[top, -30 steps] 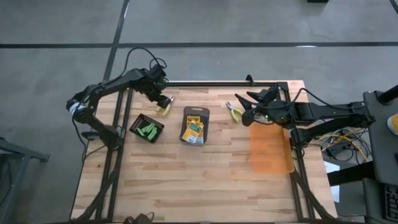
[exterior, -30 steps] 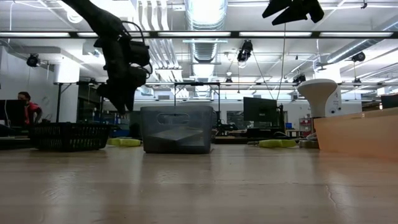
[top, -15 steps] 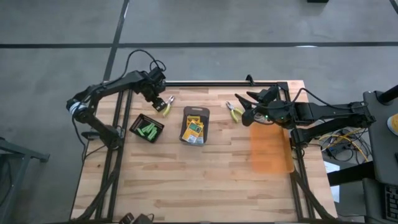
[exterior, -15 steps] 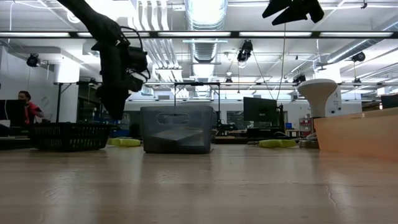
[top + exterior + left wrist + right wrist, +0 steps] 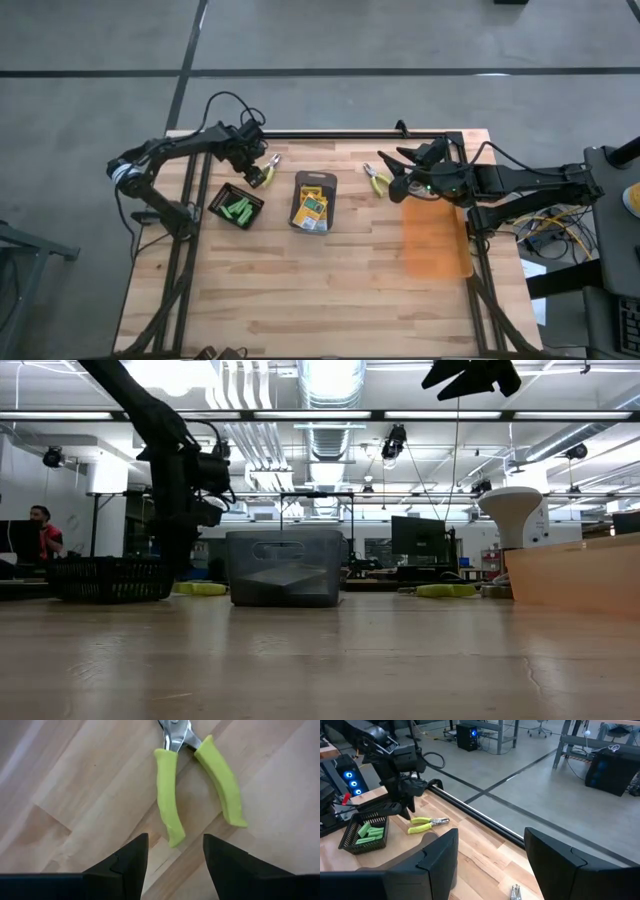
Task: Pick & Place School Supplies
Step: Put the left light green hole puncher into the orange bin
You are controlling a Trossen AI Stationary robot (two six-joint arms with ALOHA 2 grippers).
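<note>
Yellow-green pliers [image 5: 195,775] lie flat on the wood surface [image 5: 330,290], near the far edge and just beside the basket [image 5: 235,206] that holds the green sticks [image 5: 238,209]. The left gripper [image 5: 172,862] hangs right over the handles with its jaws open and nothing in them. The pliers look hard and a bit heavy for their size. Their metal head is smooth, so it could slip. The handles look rubbery, so they should be easy to hold. They spread apart, so a pinch on both may squeeze them shut. One handle, taken near its middle, looks like the safest spot. The right gripper [image 5: 392,172] waits above the other pliers [image 5: 377,181], jaws partly open and empty. The crayon boxes [image 5: 312,207] sit in a tray [image 5: 314,182] between the two arms.
</note>
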